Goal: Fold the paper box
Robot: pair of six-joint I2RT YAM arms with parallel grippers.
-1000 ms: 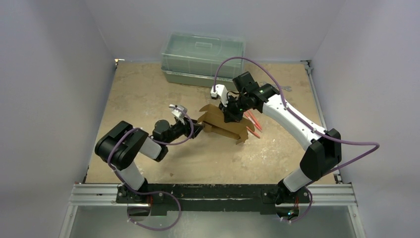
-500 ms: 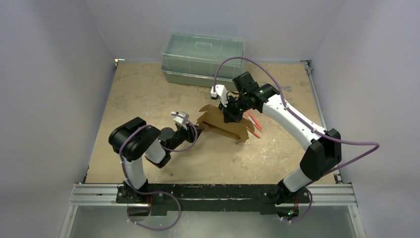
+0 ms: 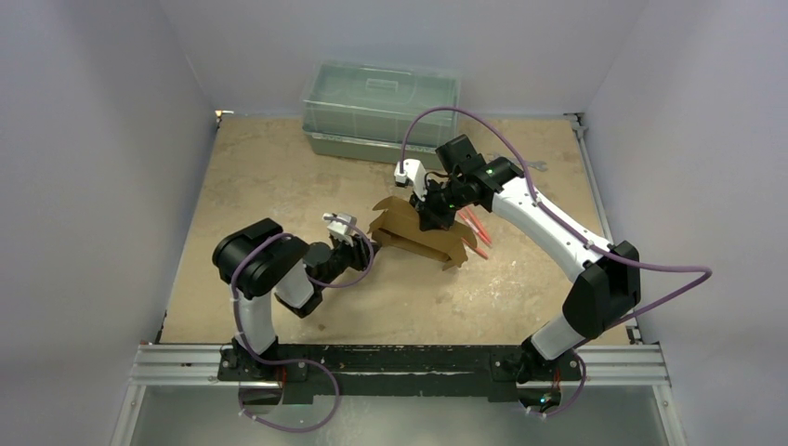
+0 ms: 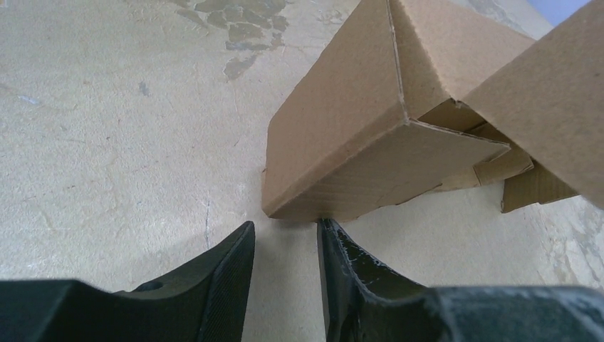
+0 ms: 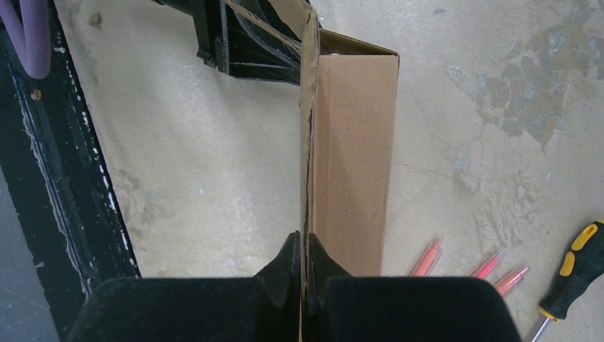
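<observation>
The paper box [image 3: 423,237] is brown thin cardboard, partly folded, lying mid-table with scalloped flaps at its right end. My right gripper [image 3: 435,216] is above it, shut on an upright panel edge of the box [image 5: 349,157]; the thin card runs between its fingertips [image 5: 305,246]. My left gripper [image 3: 364,247] is at the box's left end, low on the table. In the left wrist view its jaws [image 4: 285,231] stand apart with nothing between them, and the right fingertip [image 4: 335,242] is just under the box's near corner [image 4: 342,142].
A large translucent green-grey lidded plastic container [image 3: 381,110] stands at the back. Red pens [image 3: 477,226] lie right of the box; they also show in the right wrist view [image 5: 427,258] with a yellow-handled screwdriver [image 5: 573,271]. The table's walls close in on the left, right and back.
My left arm has lowered its gripper toward the table at the box's left end. The right gripper and the box have not visibly moved.
</observation>
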